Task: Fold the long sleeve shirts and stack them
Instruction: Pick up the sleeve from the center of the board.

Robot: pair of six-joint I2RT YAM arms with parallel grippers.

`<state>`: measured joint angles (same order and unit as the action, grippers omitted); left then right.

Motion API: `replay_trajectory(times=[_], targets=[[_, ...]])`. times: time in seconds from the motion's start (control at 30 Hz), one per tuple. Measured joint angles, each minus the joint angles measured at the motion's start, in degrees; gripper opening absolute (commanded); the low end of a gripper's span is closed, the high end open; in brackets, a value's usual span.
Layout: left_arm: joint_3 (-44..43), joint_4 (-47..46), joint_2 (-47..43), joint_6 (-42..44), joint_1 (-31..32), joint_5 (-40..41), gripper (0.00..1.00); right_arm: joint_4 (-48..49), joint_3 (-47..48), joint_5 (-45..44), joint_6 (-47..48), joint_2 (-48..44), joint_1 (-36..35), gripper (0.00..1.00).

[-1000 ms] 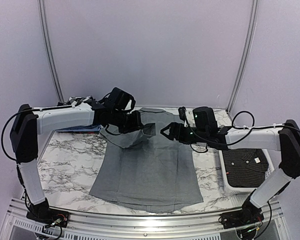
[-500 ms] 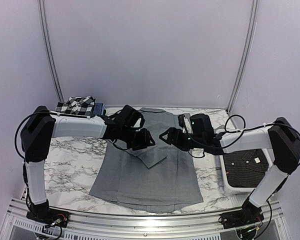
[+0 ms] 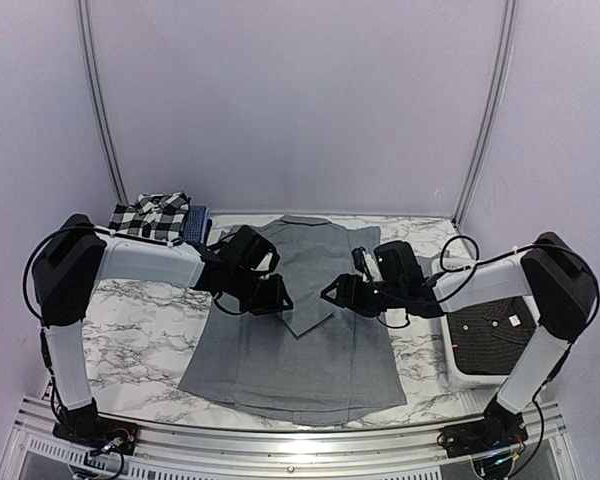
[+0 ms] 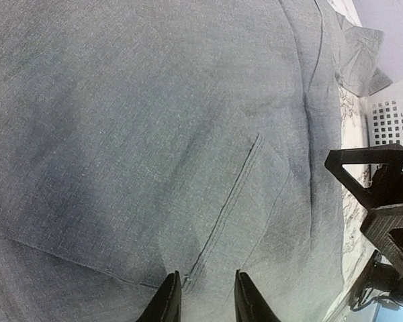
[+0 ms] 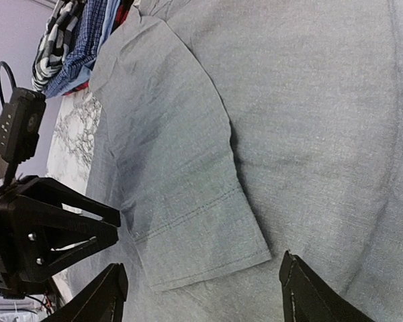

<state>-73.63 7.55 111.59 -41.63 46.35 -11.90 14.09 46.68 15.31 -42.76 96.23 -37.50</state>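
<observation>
Grey shirt (image 3: 310,350): we see it flat on the worktop (image 3: 140,310) beneath both tools, one sleeve (image 5: 178,161) folded across it.
Left tool (image 4: 205,302): slightly apart, over that sleeve.
Right tool (image 5: 205,295): wide apart.

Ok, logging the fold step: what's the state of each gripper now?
Left gripper: narrowly open over the shirt sleeve.
Right gripper: wide open, empty.

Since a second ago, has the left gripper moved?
Yes. The left gripper has come toward the near table edge, from beside the collar of the grey shirt to about level with the far rim of the white basket.
</observation>
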Motion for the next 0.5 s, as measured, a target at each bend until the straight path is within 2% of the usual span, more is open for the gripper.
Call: replay_trajectory(times=[0.3,0.5], targets=[[0.31,-0.04,1.33,0.92,0.24,-0.9,0.21,0.85,1.62,1.07,3.19,7.8,0.0,0.72],[0.55,-0.33,3.28,0.94,0.31,-0.7,0.2,2.19,2.25,2.29,3.37,8.09,-0.72,0.72]])
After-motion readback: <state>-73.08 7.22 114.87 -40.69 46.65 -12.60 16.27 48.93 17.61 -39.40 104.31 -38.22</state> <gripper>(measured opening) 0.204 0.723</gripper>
